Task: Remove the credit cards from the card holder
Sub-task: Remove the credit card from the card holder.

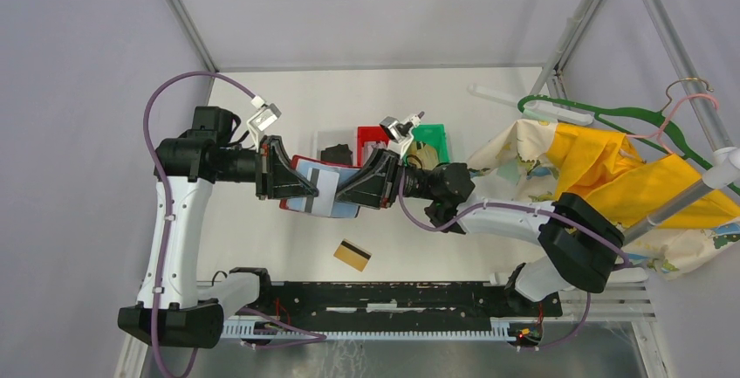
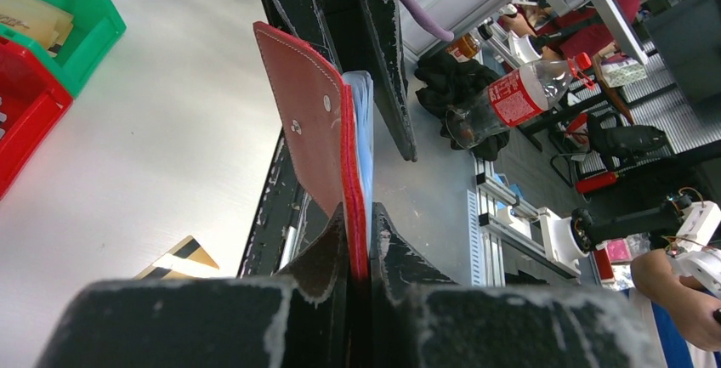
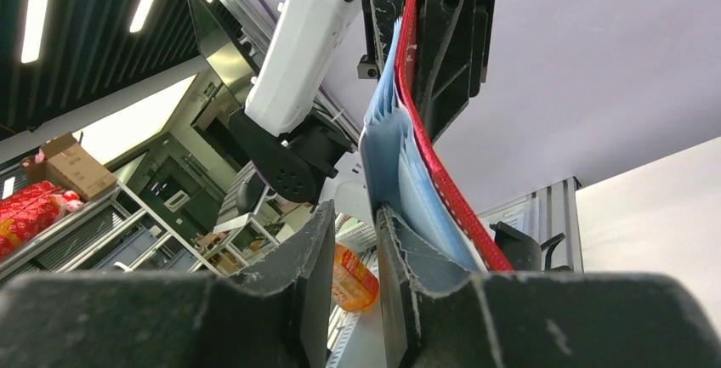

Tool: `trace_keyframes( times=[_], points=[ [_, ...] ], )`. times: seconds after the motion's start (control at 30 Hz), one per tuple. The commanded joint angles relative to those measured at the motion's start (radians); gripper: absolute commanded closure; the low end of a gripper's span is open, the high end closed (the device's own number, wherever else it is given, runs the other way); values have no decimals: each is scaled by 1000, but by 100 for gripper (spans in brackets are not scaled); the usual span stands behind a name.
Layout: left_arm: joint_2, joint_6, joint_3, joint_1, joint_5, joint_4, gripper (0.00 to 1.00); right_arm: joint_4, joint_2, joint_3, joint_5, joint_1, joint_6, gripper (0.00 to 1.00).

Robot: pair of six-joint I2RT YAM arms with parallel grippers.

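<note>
The red card holder [image 1: 334, 175] hangs in the air between my two grippers, its pale blue-grey inner leaves [image 3: 387, 151] fanned out. My left gripper [image 1: 311, 189] is shut on its red cover [image 2: 316, 126], which stands edge-on between the jaws [image 2: 358, 215]. My right gripper [image 1: 341, 196] is open; the gap between its jaws [image 3: 355, 219] holds nothing. The blue leaves lie against the outer side of its right finger [image 3: 408, 245]. One gold-tan credit card [image 1: 352, 255] with a dark stripe lies flat on the table below, and its corner [image 2: 183, 259] also shows in the left wrist view.
A red bin [image 1: 372, 137] and a green bin [image 1: 434, 140] stand behind the grippers, with a black wallet [image 1: 336, 153] to their left. Yellow and patterned cloth [image 1: 602, 164] and a green hanger [image 1: 572, 114] lie at the right. The black rail [image 1: 384, 295] runs along the near edge.
</note>
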Motion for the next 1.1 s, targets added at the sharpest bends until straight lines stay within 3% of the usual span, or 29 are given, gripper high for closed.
trace_keyframes(
  times=[0.0,0.17,0.3,0.57,0.67,0.87,1.07],
  points=[
    [-11,8,20,4,13,6,91,49,7,79,-22,2,16,72],
    [-14,7,12,4,-21,12,81,28,29,97,-17,12,9,84],
    [-11,7,14,4,-46,10,72,51,31,84,-17,13,15,100],
    [-19,7,36,4,-3,4,65,90,-5,-1,7,6,12,100],
    [-18,-2,39,4,27,4,68,107,-11,-21,12,4,19,100],
    [-8,-13,41,4,56,6,91,152,-34,-66,33,-3,29,100],
    [-5,-25,49,4,66,14,95,171,-44,-81,41,-6,35,99]
  ],
)
